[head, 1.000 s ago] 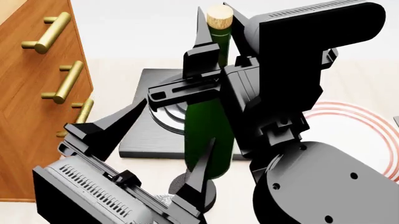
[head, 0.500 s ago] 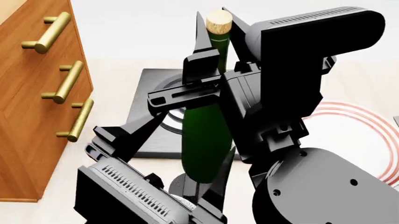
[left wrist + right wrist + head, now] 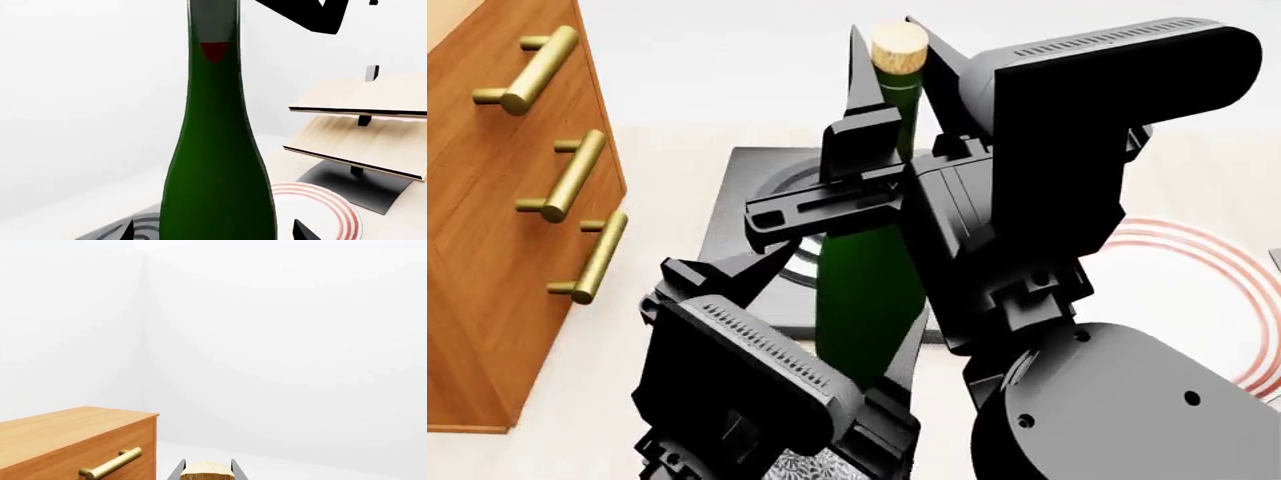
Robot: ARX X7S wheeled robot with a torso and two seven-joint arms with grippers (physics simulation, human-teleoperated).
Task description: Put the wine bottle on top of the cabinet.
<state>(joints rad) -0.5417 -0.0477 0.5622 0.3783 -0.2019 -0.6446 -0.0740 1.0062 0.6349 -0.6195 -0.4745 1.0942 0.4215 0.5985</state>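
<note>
Head view shows the right gripper (image 3: 888, 110) clamped on the bottle (image 3: 868, 290) neck; only the right wrist view shows the cabinet (image 3: 73, 440) top. Left gripper (image 3: 761, 300) state: open.

Matte black boxy arms (image 3: 1054, 130) with ribbed vent slots, round screw dimples and tapered black fingers (image 3: 861, 75).

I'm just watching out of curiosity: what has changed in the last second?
The left gripper has moved down along the wine bottle and is open around its body. The right gripper stays at the neck, the bottle upright, and the cabinet is unchanged.
</note>
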